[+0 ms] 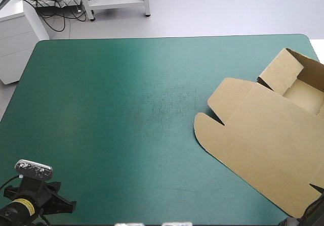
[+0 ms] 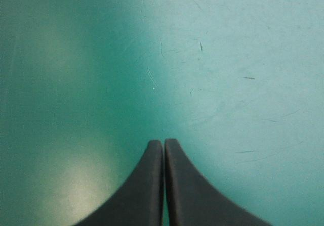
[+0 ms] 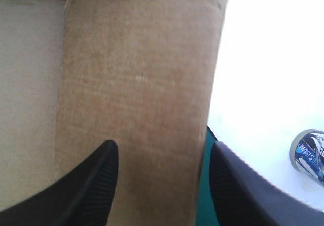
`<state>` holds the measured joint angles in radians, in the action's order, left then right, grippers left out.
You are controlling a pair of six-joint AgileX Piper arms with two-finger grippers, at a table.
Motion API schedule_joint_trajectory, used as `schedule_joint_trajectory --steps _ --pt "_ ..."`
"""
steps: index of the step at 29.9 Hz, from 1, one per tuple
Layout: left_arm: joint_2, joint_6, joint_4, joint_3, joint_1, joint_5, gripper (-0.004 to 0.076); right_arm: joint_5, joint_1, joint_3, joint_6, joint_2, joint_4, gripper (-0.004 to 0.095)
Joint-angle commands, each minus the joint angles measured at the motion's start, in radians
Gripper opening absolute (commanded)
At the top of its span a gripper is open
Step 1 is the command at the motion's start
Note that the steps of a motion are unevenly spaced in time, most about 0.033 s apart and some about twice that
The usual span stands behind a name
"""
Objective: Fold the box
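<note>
The brown box lies at the table's right side. Its broad lid panel is flat, with rounded flaps toward the middle of the table. At its far right end, walls stand raised around a small tray. My left gripper sits at the near left corner, far from the box. In the left wrist view the left gripper is shut, with only teal-green cover ahead. My right gripper is open over a brown box panel, one finger above the board, the other past its edge.
The teal-green cover stretches bare from the left edge to the box. Beyond the box's edge, the right wrist view shows a pale floor and a small round thing with blue print. A paler board panel adjoins the brown one.
</note>
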<state>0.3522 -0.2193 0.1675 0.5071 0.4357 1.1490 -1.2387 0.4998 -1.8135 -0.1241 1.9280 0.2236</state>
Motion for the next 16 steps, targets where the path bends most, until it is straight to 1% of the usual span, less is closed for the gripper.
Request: schedule_joint_trajectory --steps 1,6,8,10,12,14,15,16 --pt "0.007 -0.013 0.008 0.023 0.007 -0.05 -0.001 -0.015 0.005 -0.034 -0.03 -0.088 0.021 0.0521" --pt "0.007 -0.013 0.008 0.023 0.007 -0.05 -0.001 -0.015 0.005 -0.034 -0.008 -0.191 0.004 0.0516" --pt "0.007 -0.013 0.008 0.023 0.007 -0.05 -0.001 -0.015 0.005 -0.034 0.0 -0.25 0.001 0.0472" --pt "0.007 -0.013 0.008 0.023 0.007 -0.05 -0.001 -0.015 0.005 -0.034 0.002 -0.31 -0.039 0.0389" --pt "0.007 -0.013 0.008 0.023 0.007 -0.05 -0.001 -0.015 0.005 -0.032 0.037 -0.381 -0.107 0.0246" --pt "0.007 -0.013 0.008 0.023 0.007 -0.05 -0.001 -0.015 0.005 -0.032 0.092 -0.454 -0.216 0.0037" --pt "0.007 -0.013 0.008 0.023 0.007 -0.052 -0.001 -0.015 0.003 -0.03 0.118 -0.485 -0.273 -0.0015" --pt "0.007 -0.013 0.008 0.021 0.007 -0.053 -0.001 -0.015 0.0 -0.026 0.143 -0.524 -0.326 0.0"
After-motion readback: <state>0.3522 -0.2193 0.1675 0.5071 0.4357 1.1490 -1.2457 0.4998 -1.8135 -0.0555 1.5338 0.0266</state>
